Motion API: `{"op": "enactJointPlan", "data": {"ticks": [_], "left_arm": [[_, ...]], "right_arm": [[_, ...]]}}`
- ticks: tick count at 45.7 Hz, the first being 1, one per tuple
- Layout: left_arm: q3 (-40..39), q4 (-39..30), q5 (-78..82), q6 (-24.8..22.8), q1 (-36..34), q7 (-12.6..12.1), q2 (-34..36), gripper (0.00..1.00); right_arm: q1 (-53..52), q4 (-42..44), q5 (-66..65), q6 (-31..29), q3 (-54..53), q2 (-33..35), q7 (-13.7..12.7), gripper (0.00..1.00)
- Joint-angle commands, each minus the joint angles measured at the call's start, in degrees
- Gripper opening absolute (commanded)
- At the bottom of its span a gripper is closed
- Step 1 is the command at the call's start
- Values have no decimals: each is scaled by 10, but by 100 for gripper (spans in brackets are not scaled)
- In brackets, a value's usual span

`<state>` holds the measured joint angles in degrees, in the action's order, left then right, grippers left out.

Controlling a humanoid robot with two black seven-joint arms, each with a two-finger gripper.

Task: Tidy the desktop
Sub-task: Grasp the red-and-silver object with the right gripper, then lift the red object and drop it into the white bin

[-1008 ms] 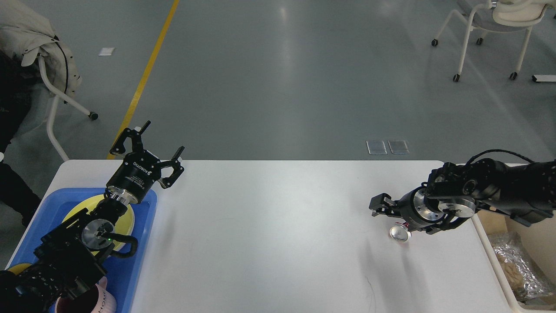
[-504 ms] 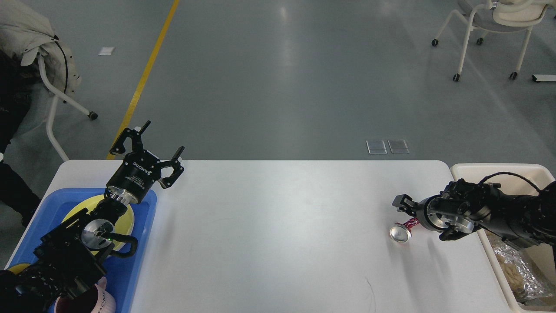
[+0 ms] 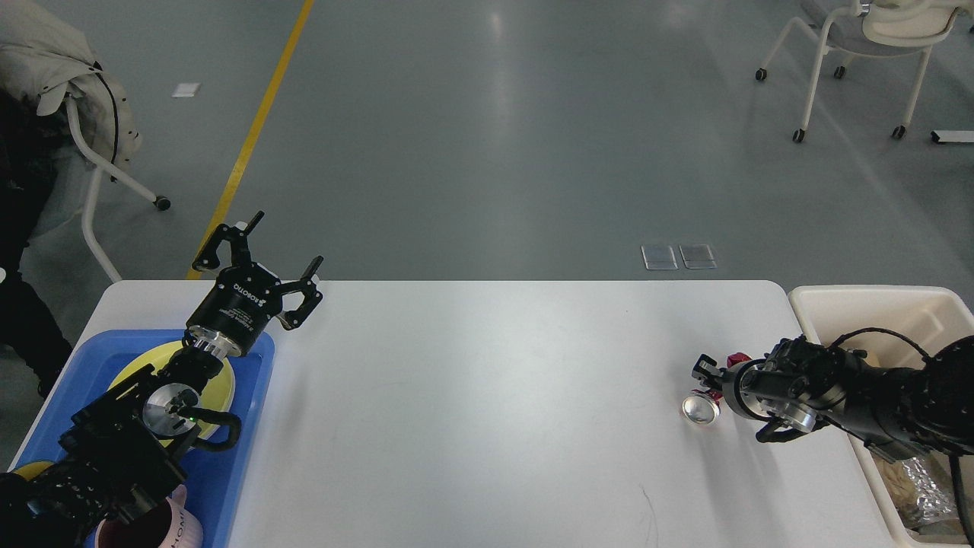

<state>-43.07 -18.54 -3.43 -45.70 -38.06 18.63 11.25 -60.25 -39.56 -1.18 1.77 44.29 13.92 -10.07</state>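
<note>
- The desktop (image 3: 487, 396) looks smooth, matt white.
- The tray (image 3: 228, 472) is glossy blue plastic.
- The can (image 3: 701, 408) shows shiny metal.
- The bin (image 3: 875, 304) is beige plastic, holding crinkled silvery foil (image 3: 921, 495).

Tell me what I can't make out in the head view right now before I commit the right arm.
- Right gripper: seen end-on and dark, so open or shut is unclear.
- Can lying on the desktop: its body is hidden behind the gripper; contact cannot be told.
- Beige bin: contents covered by the right arm and cut off by the frame edge.
- Pink mug: cut off at the bottom edge.
</note>
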Motion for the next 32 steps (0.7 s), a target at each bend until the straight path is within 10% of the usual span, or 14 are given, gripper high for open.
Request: {"op": "enactJointPlan", "data": {"ticks": [1, 7, 22, 32], "left_arm": [[0, 0, 0, 0, 0, 0, 0, 100], [0, 0, 0, 0, 0, 0, 0, 100], [0, 0, 0, 0, 0, 0, 0, 100], [0, 0, 0, 0, 0, 0, 0, 100]], "right_arm": [[0, 0, 0, 1, -7, -1, 6, 39], [0, -2, -14, -4, -9, 1, 8, 0], [-56, -47, -58, -24, 5, 44, 18, 0], [-291, -185, -131, -156, 103, 175, 36, 0]]}}
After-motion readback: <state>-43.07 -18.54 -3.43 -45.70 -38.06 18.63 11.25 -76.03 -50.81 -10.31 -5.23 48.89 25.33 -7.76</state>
